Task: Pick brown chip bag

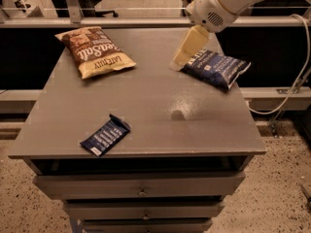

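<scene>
The grey table (146, 106) with drawers (141, 186) below is my work surface. The brown chip bag (95, 51) lies flat at its far left corner, pale yellow band toward me. The blue chip bag (216, 68) lies far right. My gripper (177, 62) hangs above the table at that blue bag's left edge, well apart from the brown one. Whether it is released or clenched I cannot tell.

I should travel left across the far side, stay above the surface, then come down over the brown bag's middle and pinch a crinkled fold, not the flat face.

The brown bag reads "Sea Salt", and its band seems to say "Late July". I cannot read the print on the blue bag or on the small bar wrapper (105, 135).
</scene>
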